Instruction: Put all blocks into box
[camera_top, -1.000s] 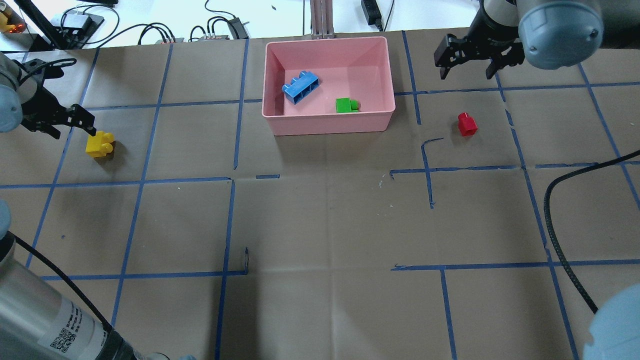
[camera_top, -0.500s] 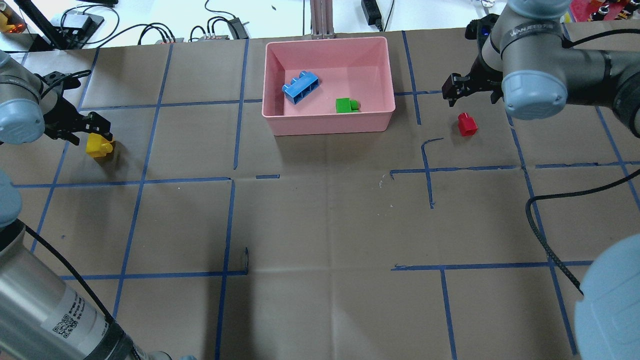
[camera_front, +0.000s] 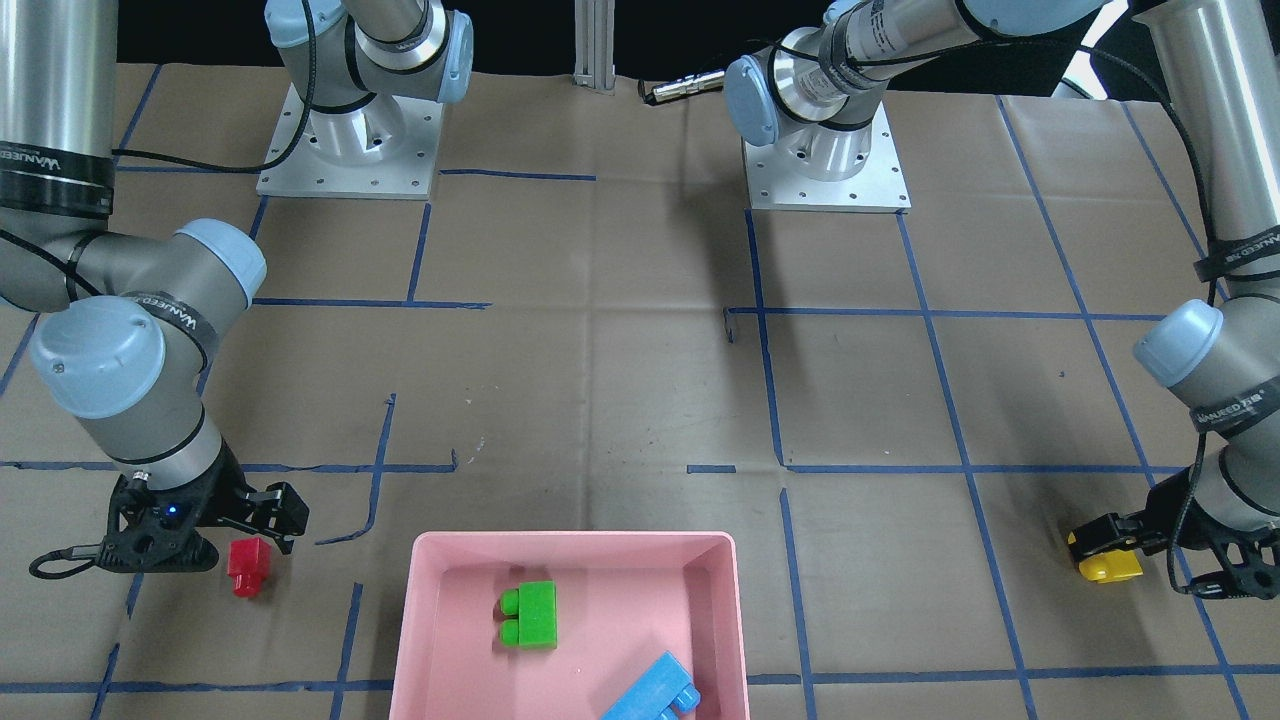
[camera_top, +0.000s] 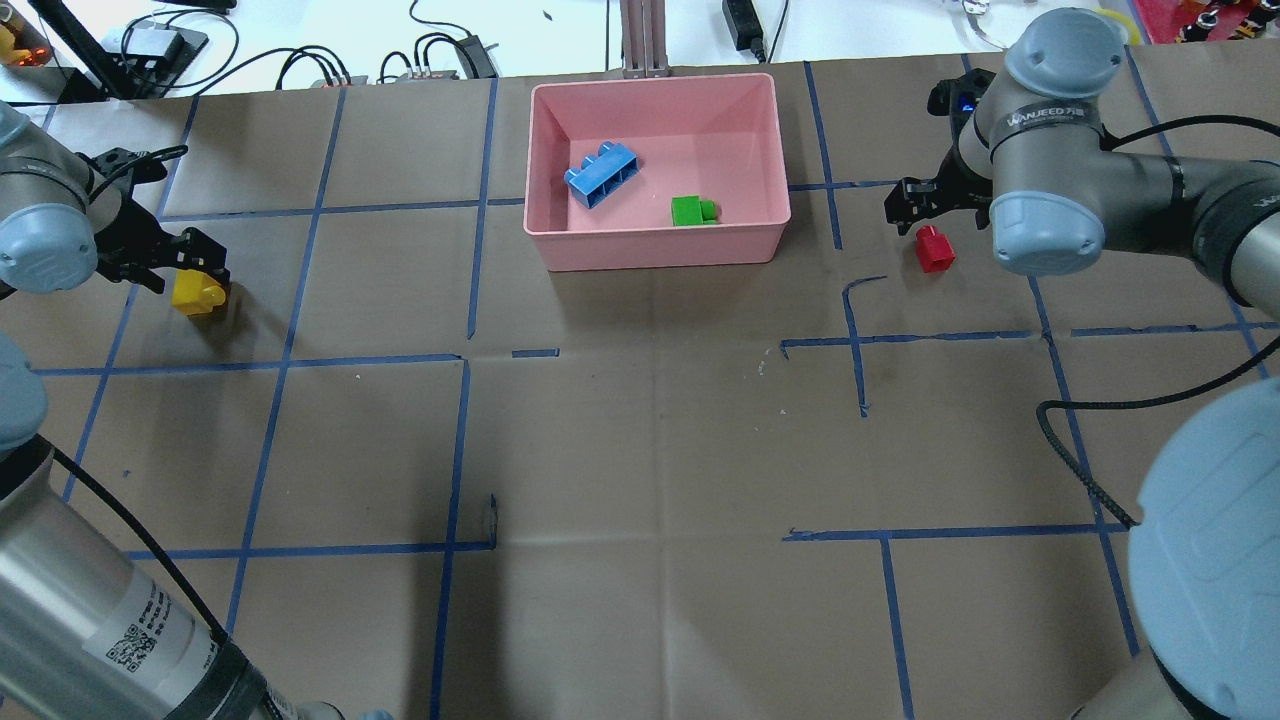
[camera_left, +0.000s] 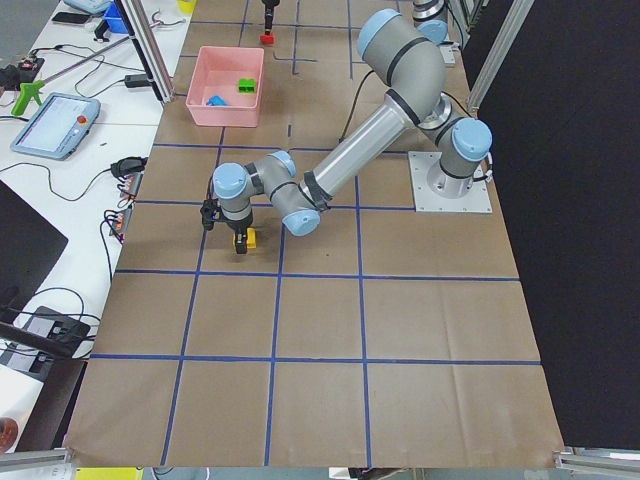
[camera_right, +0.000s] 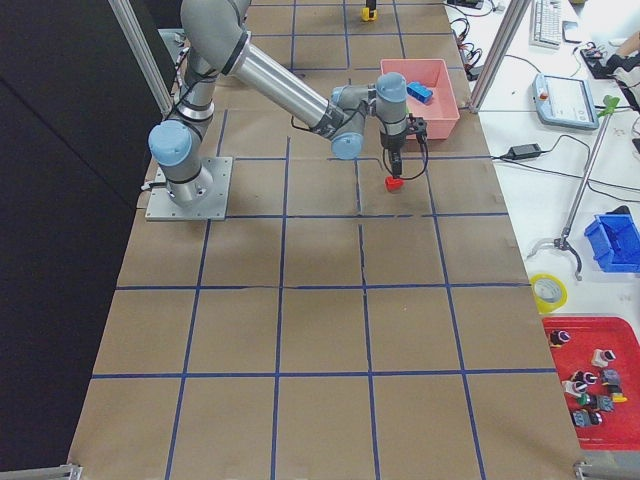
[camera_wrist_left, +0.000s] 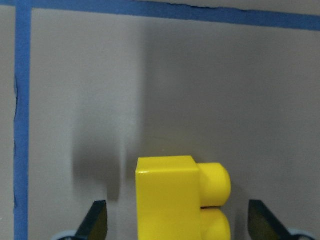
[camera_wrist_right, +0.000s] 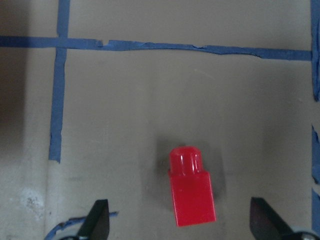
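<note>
QR label (camera_top: 133, 665) on the left arm (camera_top: 80, 610). Left hand (camera_wrist_left: 180, 222) spread either side of the yellow two-stud plastic brick (camera_wrist_left: 167, 195); right hand (camera_wrist_right: 182, 222) spread over the small red plastic brick (camera_wrist_right: 191, 197), open brown paper worktop (camera_top: 650, 450) around both. Blue three-stud brick (camera_top: 602, 174) and green brick (camera_top: 690, 211) lie in the shallow pink plastic box (camera_top: 660, 252).

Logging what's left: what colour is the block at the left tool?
Yellow block, clearest in the left wrist view.
</note>
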